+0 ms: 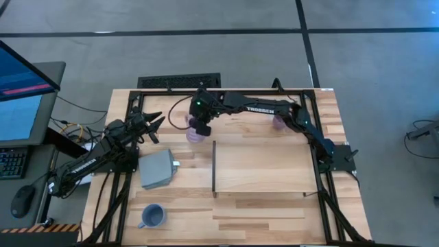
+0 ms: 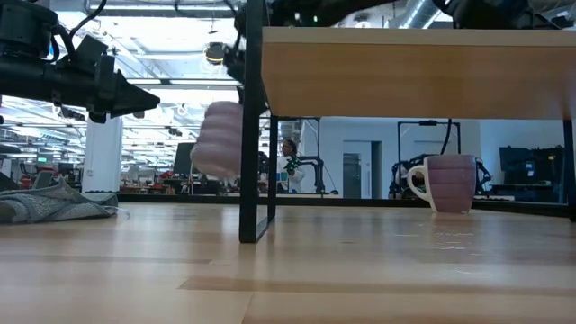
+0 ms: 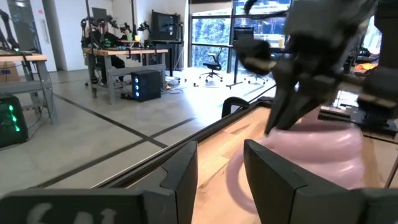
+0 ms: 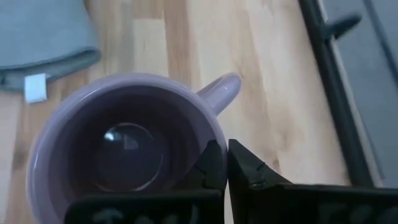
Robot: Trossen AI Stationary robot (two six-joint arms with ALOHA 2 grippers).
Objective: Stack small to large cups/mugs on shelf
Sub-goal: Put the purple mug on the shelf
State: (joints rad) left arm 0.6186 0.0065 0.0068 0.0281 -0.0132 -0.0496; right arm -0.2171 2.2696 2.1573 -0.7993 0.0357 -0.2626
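The lavender mug (image 1: 196, 133) hangs clear of the tabletop (image 1: 274, 219), just off the black-strip short edge of the shelf (image 1: 264, 168) and a little toward the table's far side from the shelf's far corner. The low view shows open air under the mug and the shelf's black leg (image 2: 252, 135) close beside it. The right gripper (image 4: 225, 163) pinches the mug's rim next to the handle, one finger inside and one outside. Beyond the shelf's far long edge a second lavender mug (image 1: 280, 122) stands under the right arm. On the strip side of the shelf lies the grey folded cloth (image 1: 157, 169), and near the table's front edge the blue-grey mug (image 1: 151, 217). The left gripper (image 1: 152, 125), fingers parted and holding nothing, hovers farther out from the strip edge, pointing at the held mug.
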